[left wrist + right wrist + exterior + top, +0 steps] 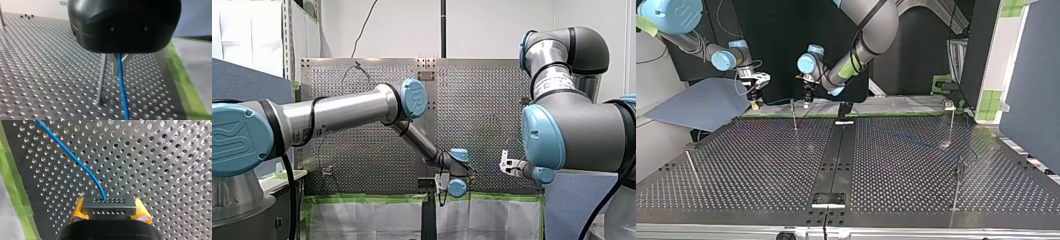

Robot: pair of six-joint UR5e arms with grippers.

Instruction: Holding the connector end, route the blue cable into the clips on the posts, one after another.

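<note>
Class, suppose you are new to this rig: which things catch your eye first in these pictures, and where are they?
The bright blue cable stands out against the perforated table, curving into a grey connector clamped between my right gripper's yellow pads. In the top view, thin metal posts rise from the table, one close beside my left gripper.

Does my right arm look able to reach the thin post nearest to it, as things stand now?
Probably yes. The right gripper, holding the connector, hangs close to that post with open air between them. My left gripper hovers just beyond the post, so room there is tight.
</note>
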